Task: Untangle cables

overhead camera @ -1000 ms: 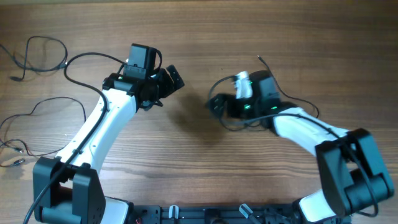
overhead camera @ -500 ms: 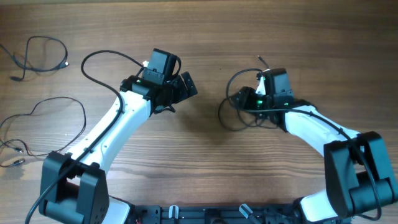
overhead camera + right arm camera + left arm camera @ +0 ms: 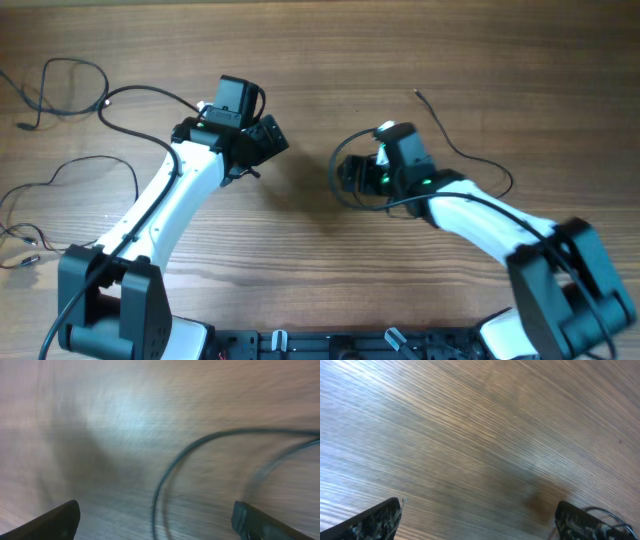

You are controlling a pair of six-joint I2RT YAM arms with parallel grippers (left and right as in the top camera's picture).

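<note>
On the table [image 3: 320, 50], the cables [image 3: 72, 62] lie apart as thin black loose wires: a top-left loop, a left-edge loop [image 3: 100, 159], and a wavy strand [image 3: 447, 148] beside the right arm. The left pincer [image 3: 480, 520] and right pincer [image 3: 157, 521] both gape wide, holding nothing.

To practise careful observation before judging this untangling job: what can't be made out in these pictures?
- Overhead: the right gripper covers the wire loop beneath it, hiding any crossings.
- Overhead: plug ends at the left edge are too small; the frame cuts their cable.
- Right wrist: motion blur smears the dark loop; thin cable or arm cable, unclear.
- Left wrist: a wire is cut off at the lower right corner.
</note>
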